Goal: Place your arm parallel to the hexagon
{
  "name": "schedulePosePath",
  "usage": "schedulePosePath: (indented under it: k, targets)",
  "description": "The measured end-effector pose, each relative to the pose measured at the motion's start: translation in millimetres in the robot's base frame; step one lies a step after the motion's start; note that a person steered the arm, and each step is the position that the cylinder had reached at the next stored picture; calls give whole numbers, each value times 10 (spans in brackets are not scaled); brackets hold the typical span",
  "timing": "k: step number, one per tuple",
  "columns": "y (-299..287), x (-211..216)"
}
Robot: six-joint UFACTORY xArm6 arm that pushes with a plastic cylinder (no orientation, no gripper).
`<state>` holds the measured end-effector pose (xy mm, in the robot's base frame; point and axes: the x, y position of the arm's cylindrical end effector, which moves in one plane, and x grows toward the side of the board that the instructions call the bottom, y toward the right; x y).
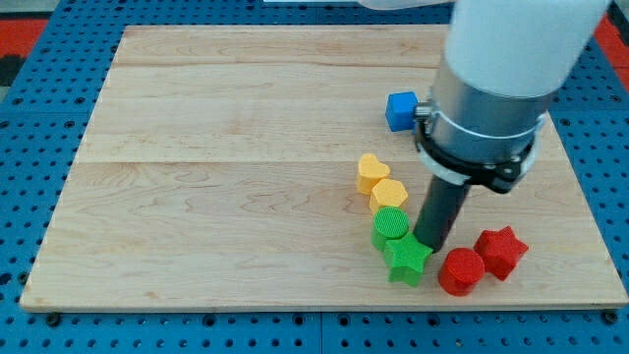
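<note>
The yellow hexagon (389, 195) lies right of the board's centre, just below a yellow heart (371, 172). Below it sit a green cylinder (391, 226) and a green star (407, 260), packed in a column. My tip (429, 245) rests on the board just right of the green cylinder and above the green star, touching or nearly touching both. It is below and to the right of the yellow hexagon. A red cylinder (460, 270) and a red star (500, 251) lie to the tip's right.
A blue cube (400, 110) sits toward the view's top right, partly behind the arm's grey and white body (491, 98). The wooden board (197, 197) lies on a blue pegboard surface (29, 197).
</note>
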<state>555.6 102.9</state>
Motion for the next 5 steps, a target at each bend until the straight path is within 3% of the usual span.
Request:
schedulePosePath:
  k: [2, 5]
  targets:
    - [-251, -19]
    - [263, -82]
